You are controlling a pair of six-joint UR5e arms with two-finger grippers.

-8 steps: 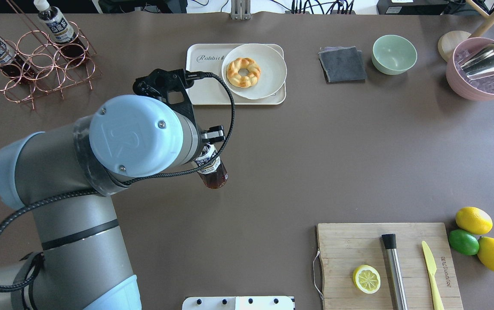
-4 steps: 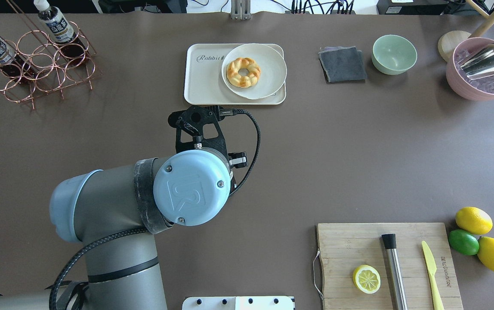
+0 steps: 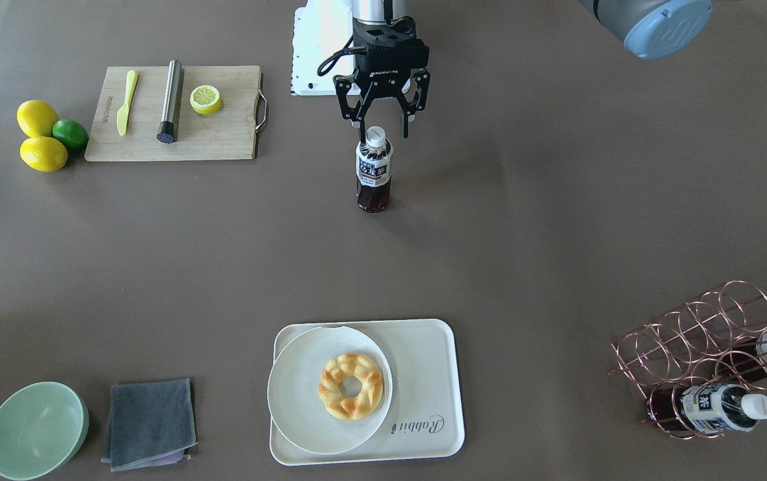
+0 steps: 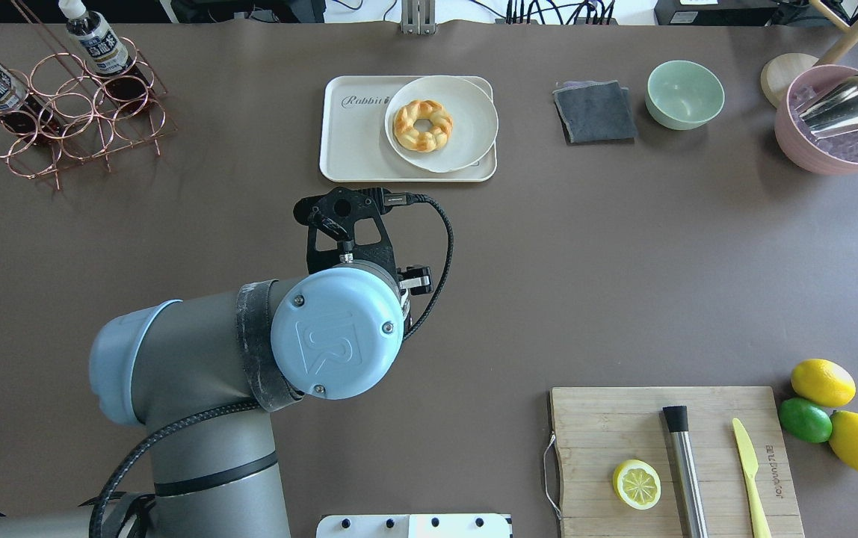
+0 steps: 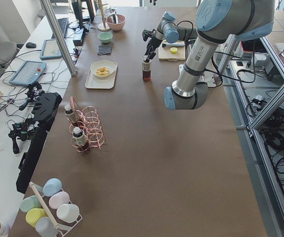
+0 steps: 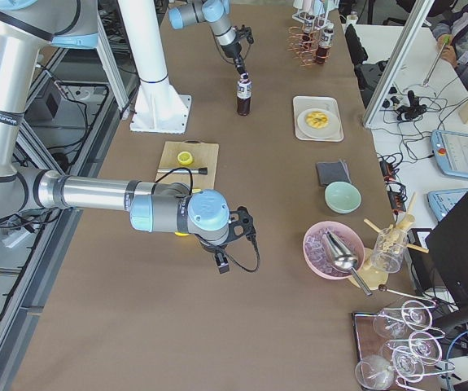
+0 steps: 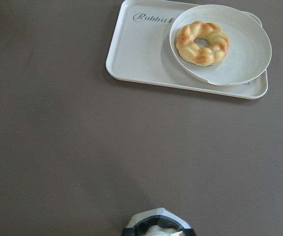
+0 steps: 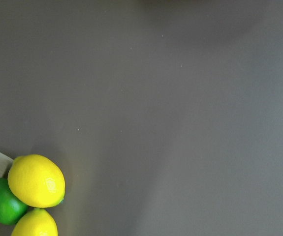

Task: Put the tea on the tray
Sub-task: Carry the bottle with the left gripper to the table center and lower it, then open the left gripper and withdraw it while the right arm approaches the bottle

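The tea bottle point(image 3: 373, 172) stands upright on the bare table near the robot's side, well short of the cream tray point(image 3: 425, 364). My left gripper point(image 3: 383, 137) hangs over it, open, with the white cap between the spread fingers and a gap on one side. In the overhead view my left wrist hides the bottle; the tray point(image 4: 354, 146) lies beyond it. The left wrist view shows the cap point(image 7: 156, 229) at the bottom edge and the tray point(image 7: 136, 54) ahead. My right gripper point(image 6: 232, 244) shows in the exterior right view; I cannot tell its state.
A white plate point(image 4: 466, 146) with a donut point(image 4: 422, 125) covers the tray's right half. Two alike bottles sit in the copper rack point(image 4: 70, 123) at far left. A grey cloth point(image 4: 595, 112), green bowl point(image 4: 684, 94), cutting board point(image 4: 608, 426) and lemons point(image 4: 823, 382) lie on the right.
My left arm swung right and toward the robot's side. The bottle, earlier held tilted below the gripper, is now out of sight under the wrist. Little has moved over the last half second.
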